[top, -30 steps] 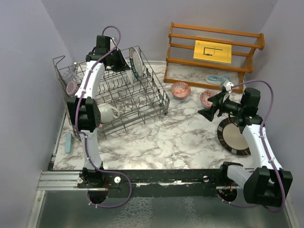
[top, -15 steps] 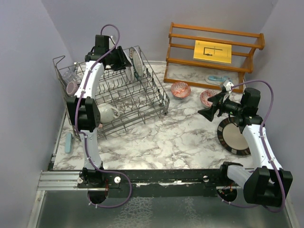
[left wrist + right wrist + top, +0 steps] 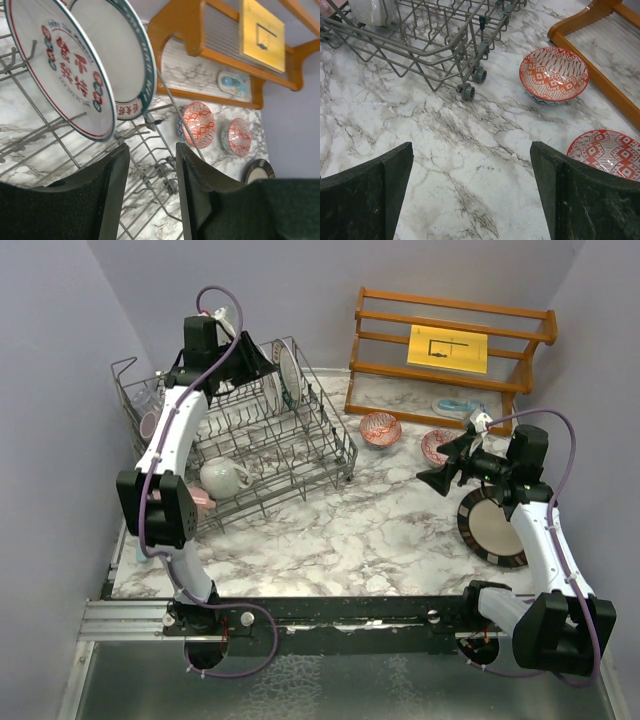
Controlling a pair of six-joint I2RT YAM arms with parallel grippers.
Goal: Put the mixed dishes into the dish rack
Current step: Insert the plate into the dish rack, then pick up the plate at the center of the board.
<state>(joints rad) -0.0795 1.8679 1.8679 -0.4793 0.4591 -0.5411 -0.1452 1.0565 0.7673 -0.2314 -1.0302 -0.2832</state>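
Carrying everything is the marble desk [image 3: 330, 530]. On it, under and ahead of the left hand [image 3: 268, 365], sits the grey wire dish rack [image 3: 290, 455]. Beyond the right hand [image 3: 440, 465] a wooden shelf [image 3: 452, 380] stands at the desk's far edge. It has a yellow card [image 3: 448, 348] on its back and a light-blue item [image 3: 455, 407] on its lowest board.

The left hand hovers over the rack's far right corner. Its fingers [image 3: 112, 200] stand a little apart, open, with rack wire showing through the gap. Just ahead of them two lettered plates [image 3: 60, 70] stand tilted on edge between the tines, one close behind the other. The nearer plate's lower rim is just beside one fingertip, and I cannot tell whether they touch.

The right hand hangs above the desk, its fingers [image 3: 370, 195] spread wide with marble showing between them. Behind it, beneath its arm, a dark-rimmed beige plate [image 3: 492, 528] lies flat on the desk. Two red-patterned bowls [image 3: 554, 74] stand upright on the desk ahead of this hand and to its right, apart from each other, one of them near its right finger. The rack's wheeled corner lies ahead to its left.

Behind the left hand, inside the rack, a white mug [image 3: 225, 477] sits near the front with a pink mug [image 3: 200, 500] beside it. A mauve mug [image 3: 150, 425] and a clear glass [image 3: 145, 398] stand at the rack's left end.
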